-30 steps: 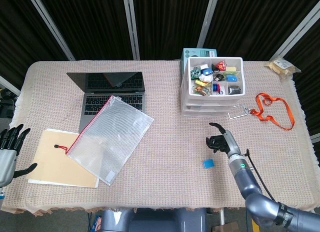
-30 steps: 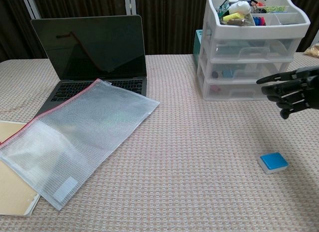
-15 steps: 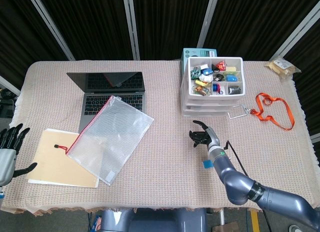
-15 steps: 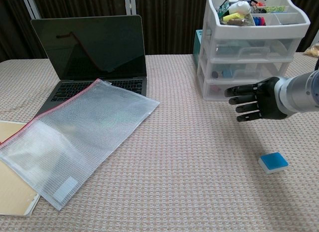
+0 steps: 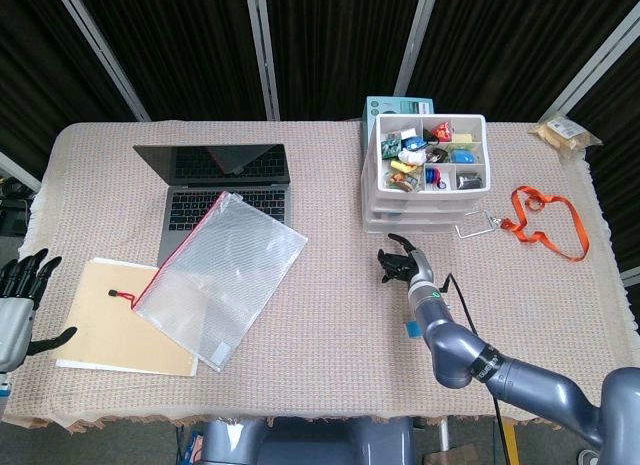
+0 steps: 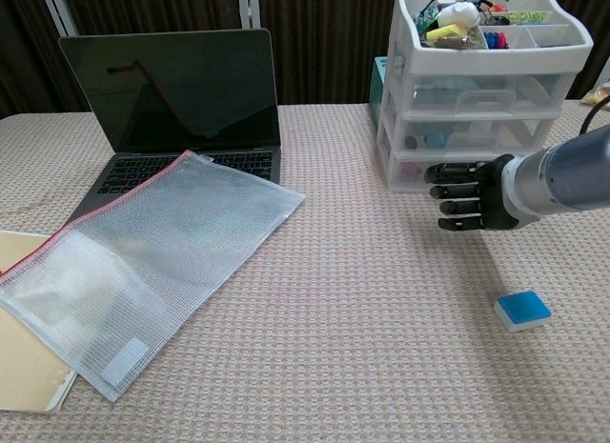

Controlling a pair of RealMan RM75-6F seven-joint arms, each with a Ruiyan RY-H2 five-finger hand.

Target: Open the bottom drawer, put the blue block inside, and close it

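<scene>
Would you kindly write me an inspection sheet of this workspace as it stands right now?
Surface: table under a beige woven cloth.
Job's things: blue block lies on the cloth; drawer unit has all drawers closed, bottom drawer included.
Clutter: laptop open; mesh zip pouch overlapping it and a yellow folder; orange lanyard; snack packet; teal box behind the unit.
Hands: right hand empty, in front of the bottom drawer; left hand open at the table's edge.
Cables: black cable along the right arm.
Surroundings: dark curtains, metal poles.
</scene>
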